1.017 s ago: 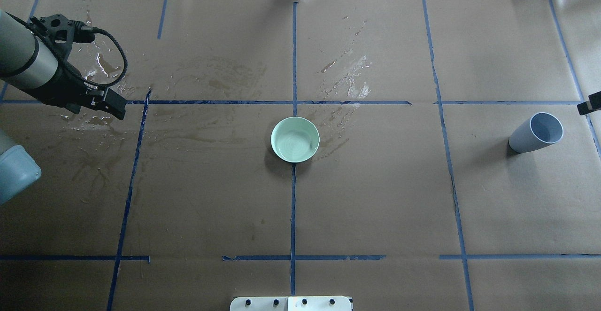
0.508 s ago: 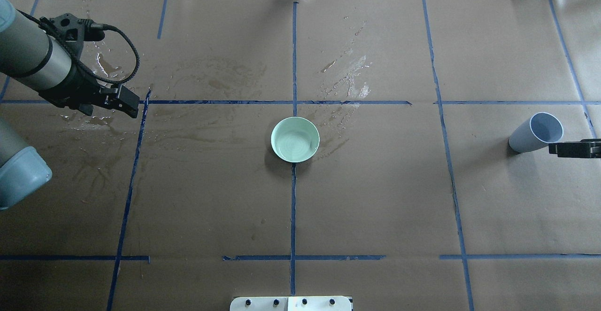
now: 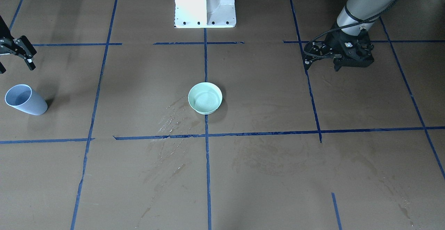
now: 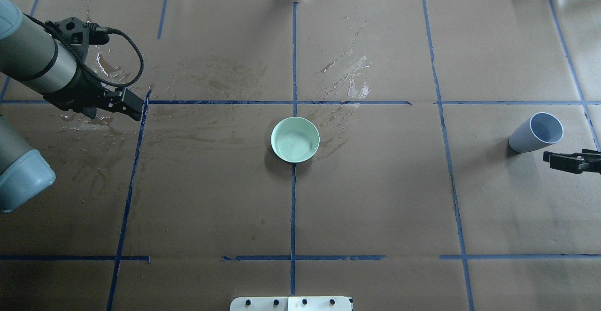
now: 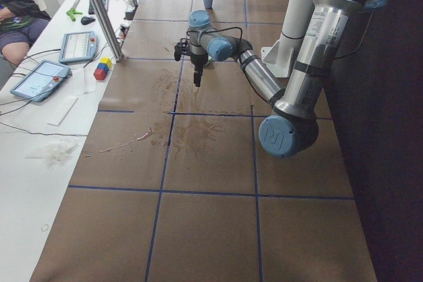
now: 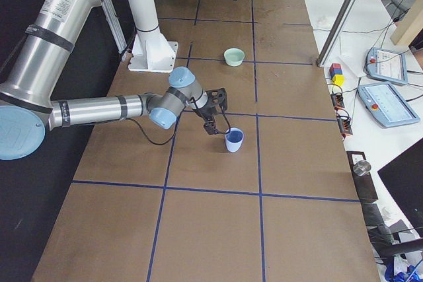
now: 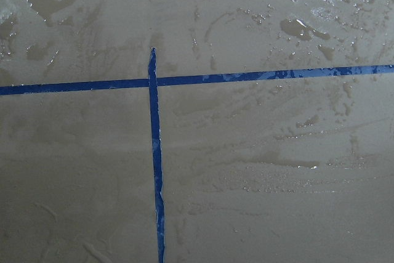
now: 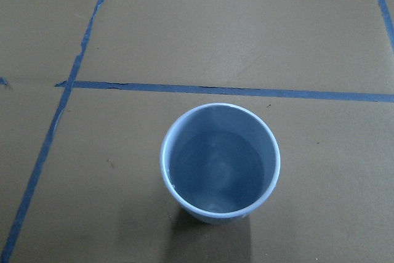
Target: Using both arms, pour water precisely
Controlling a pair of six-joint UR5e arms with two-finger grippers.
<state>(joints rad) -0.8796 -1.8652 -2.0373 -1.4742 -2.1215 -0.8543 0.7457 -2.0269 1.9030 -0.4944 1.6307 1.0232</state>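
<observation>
Counter (image 4: pixel 375 198): brown paper marked into squares by blue tape (image 4: pixel 293 57), with wet patches (image 4: pixel 350 78) beyond the centre and at the left end.
Right gripper (image 3: pixel 16 66): jaws spread, nothing between them; it hangs on the robot's side of the cup, near it but not touching.
Cup (image 8: pixel 165 152): pale blue, upright, alone on the right part of the counter.
Water (image 8: pixel 218 170): sits in the cup, fairly high up the wall, surface calm.
Bowl (image 4: pixel 273 135): pale green, on the centre line of the tape, on the robot's side of the cross, well apart from the cup.
Left gripper (image 4: pixel 134 105): jaws wide open on nothing, pointing down over the wet left end, well apart from the bowl.
Step in hand: as I read it, the approach to the cup; no grasp made yet.
Next move: jaws should go down around the cup's wall and close without tipping it, then lift level, since the water could easily slop out on the way to the bowl.
</observation>
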